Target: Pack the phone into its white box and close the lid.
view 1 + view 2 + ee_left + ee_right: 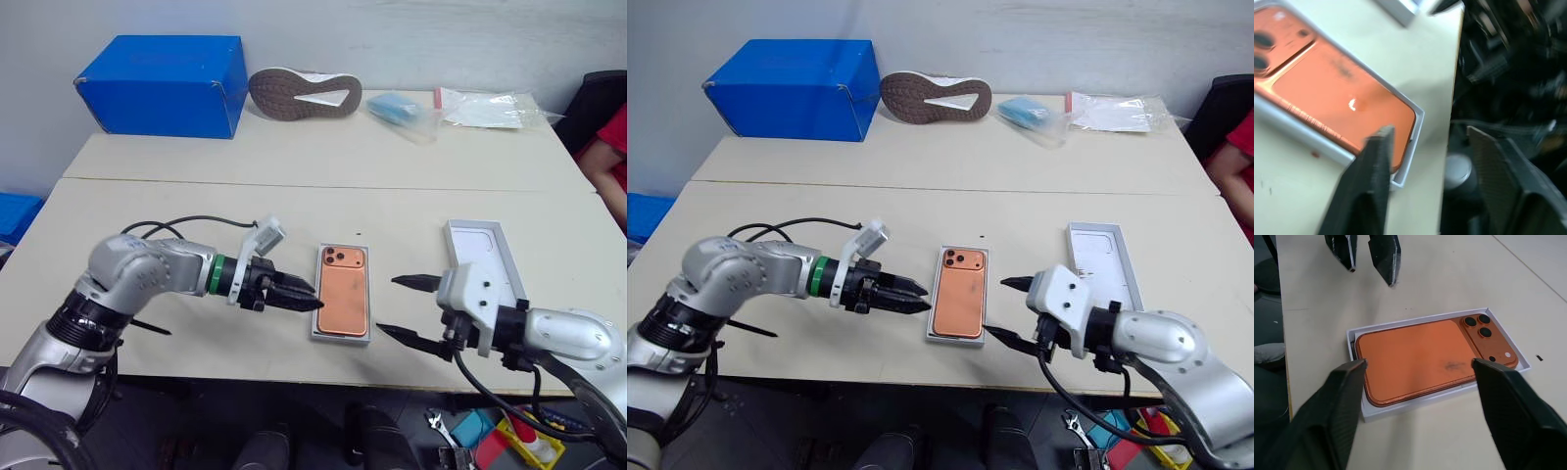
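phone [345, 291] in white box [316, 331], lengthwise away, cameras far

Both head views look down from the near side over the beige desk [294, 206]; both wrist views closely share the slim orange smartphone [1420, 357].

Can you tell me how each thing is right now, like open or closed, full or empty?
phone: lying back-up inside its box, nothing holding it.
white box: open, phone inside, no lid on.
lid: off, lying inside-up on the table beside the box.
left hand: fingers slightly apart, empty, beside the box.
right hand: fingers apart, empty, beside the box.
blue box: closed.
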Controlling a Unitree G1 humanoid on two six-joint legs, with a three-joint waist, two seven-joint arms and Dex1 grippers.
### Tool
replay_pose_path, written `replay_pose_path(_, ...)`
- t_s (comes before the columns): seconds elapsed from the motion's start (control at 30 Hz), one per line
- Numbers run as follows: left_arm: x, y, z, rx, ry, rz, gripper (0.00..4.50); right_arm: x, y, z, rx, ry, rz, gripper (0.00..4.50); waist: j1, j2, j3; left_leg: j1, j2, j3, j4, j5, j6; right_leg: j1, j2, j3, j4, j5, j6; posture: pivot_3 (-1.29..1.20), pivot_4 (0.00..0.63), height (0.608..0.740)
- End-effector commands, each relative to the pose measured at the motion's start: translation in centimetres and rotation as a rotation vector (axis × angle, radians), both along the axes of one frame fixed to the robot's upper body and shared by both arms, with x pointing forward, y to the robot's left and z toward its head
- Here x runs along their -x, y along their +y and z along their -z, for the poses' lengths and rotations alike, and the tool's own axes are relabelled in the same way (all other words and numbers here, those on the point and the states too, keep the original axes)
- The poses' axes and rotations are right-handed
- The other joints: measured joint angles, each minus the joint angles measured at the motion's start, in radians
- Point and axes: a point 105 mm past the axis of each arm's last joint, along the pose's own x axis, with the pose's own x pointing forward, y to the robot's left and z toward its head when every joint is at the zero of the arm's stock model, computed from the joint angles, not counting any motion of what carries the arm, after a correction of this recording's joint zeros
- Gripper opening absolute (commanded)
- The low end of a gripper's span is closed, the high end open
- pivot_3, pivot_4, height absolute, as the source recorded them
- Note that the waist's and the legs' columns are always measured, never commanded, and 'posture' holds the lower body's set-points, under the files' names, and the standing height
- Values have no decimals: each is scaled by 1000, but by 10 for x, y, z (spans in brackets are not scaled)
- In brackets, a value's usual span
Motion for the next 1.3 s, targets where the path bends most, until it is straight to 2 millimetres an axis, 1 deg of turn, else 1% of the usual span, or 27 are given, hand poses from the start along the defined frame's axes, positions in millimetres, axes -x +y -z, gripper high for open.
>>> replay_pose_path(0.03, -6, -2, 3, -18, -137, 83, 1180, -7, 9, -1, -7, -22, -22, 2239, -1, 0, 0, 0, 0, 0, 0, 0, 0, 0, 0, 0, 0, 0, 0, 0, 150, 740)
replay_pose_path(0.13, -14, -6, 11, -47, -195, 110, 204, -16, 17, 6, 1, -13, -31, 1203, -3, 0, 0, -2, 0, -1, 0, 0, 1, -1, 0, -1, -1, 0, 0, 0, 150, 740)
replay_pose_path(0.17, -15, -6, 12, -48, -201, 114, 0, -17, 18, 7, 2, -13, -31, 848, -4, 0, 0, -3, 0, -1, 0, 0, 2, -1, 0, -2, -1, 0, 0, 0, 150, 740)
replay_pose_path(0.2, -17, -7, 14, -53, -214, 121, 0, -20, 22, 12, 14, -8, -38, 556, -4, 0, 0, -4, 0, -1, 1, 0, 2, -2, 0, -2, -1, 0, 0, 0, 150, 740)
replay_pose_path(0.23, -18, -8, 15, -58, -223, 127, 0, -21, 24, 15, 24, -5, -44, 127, -5, 0, 0, -6, 0, -2, 1, 0, 2, -4, 0, -2, -1, 0, 1, 0, 150, 740)
replay_pose_path(0.3, -21, -5, 19, -77, -244, 124, 0, -24, 28, 23, 51, 7, -56, 55, -6, 0, 0, -7, 0, -2, 1, 0, 2, -4, 0, -3, 0, 1, 1, 0, 150, 740)
replay_pose_path(0.37, -25, -1, 20, -90, -248, 106, 0, -26, 28, 26, 63, 8, -59, 55, -6, 0, 0, -7, 0, -3, 1, 0, 3, -4, 0, -3, 0, 1, 1, 0, 150, 740)
replay_pose_path(0.43, -28, 8, 19, -98, -253, 89, 0, -27, 23, 22, 54, 1, -45, 55, -6, 0, 0, -7, 0, -3, 1, 0, 3, -4, 0, -4, 0, 1, 1, 0, 150, 740)
replay_pose_path(0.5, -32, 18, 12, -78, -239, 47, 0, -26, 12, 14, 37, -4, -17, 55, -6, 0, 0, -7, 0, -3, 1, 0, 3, -4, 0, -4, 0, 1, 1, 0, 150, 740)
replay_pose_path(0.57, -32, 22, 5, -44, -207, 18, 0, -23, 3, 10, 32, -6, 4, 55, -5, 0, 0, -8, 0, -3, 1, 0, 3, -4, 0, -4, 0, 1, 1, 0, 150, 740)
replay_pose_path(0.67, -17, 28, -15, 59, -18, 26, 0, -19, -34, 1, 51, -11, 141, 55, 2, 0, 0, -8, 0, -4, 1, -1, 4, -3, -1, -5, 0, 1, 1, 0, 150, 740)
replay_pose_path(0.73, -12, 32, -24, 101, 72, 22, 0, -15, -55, -2, 66, -5, 229, 55, 2, 0, 0, -8, 0, -4, 1, -1, 5, -3, -1, -5, 0, 1, 1, 0, 150, 740)
replay_pose_path(0.83, -22, 38, -40, 198, 143, -54, 0, -11, -78, -6, 44, 32, 377, 55, 1, 0, 0, -8, 0, -4, 1, -1, 5, -3, -1, -5, 0, 1, 2, 0, 150, 740)
replay_pose_path(0.93, -29, 45, -51, 261, 133, -77, 559, -19, -94, -10, 7, 57, 529, 0, -5, 0, 0, -7, 0, -4, 3, -1, 5, -3, -1, -5, 1, 1, 2, 0, 150, 740)
replay_pose_path(1.0, -26, 49, -56, 272, 124, -48, 1227, -28, -106, -11, -25, 68, 639, 0, -12, 0, 0, -6, 0, -3, 2, -1, 5, -3, 0, -3, 1, 1, 2, 0, 150, 740)
replay_pose_path(1.03, -24, 50, -57, 268, 109, -32, 1543, -34, -113, -10, -51, 84, 708, 179, -14, 1, 0, -6, 0, -3, 2, -1, 4, -3, 0, -3, 1, 1, 2, 0, 150, 740)
replay_pose_path(1.1, -22, 50, -57, 252, 69, -6, 2132, -42, -123, -5, -73, 112, 809, 589, -12, 1, 0, -6, 1, -3, 2, -1, 4, -3, 0, -3, 2, 1, 2, 0, 150, 740)
replay_pose_path(1.17, -20, 50, -56, 238, 40, 10, 2814, -48, -126, -2, -100, 136, 857, 1311, -9, 1, 1, -6, 0, -3, 2, -1, 4, -4, -1, -3, 2, 1, 2, 0, 150, 740)
replay_pose_path(1.2, -20, 50, -56, 230, 23, 15, 3108, -51, -126, -1, -118, 149, 875, 1595, -8, 1, 1, -7, 0, -3, 2, -1, 4, -4, -1, -3, 2, 1, 2, 0, 150, 740)
replay_pose_path(1.3, -20, 52, -53, 194, -48, 22, 4047, -66, -126, 2, -190, 178, 936, 2682, -7, 2, 1, -7, 0, -3, 2, -1, 4, -4, -1, -3, 2, 1, 2, 0, 150, 740)
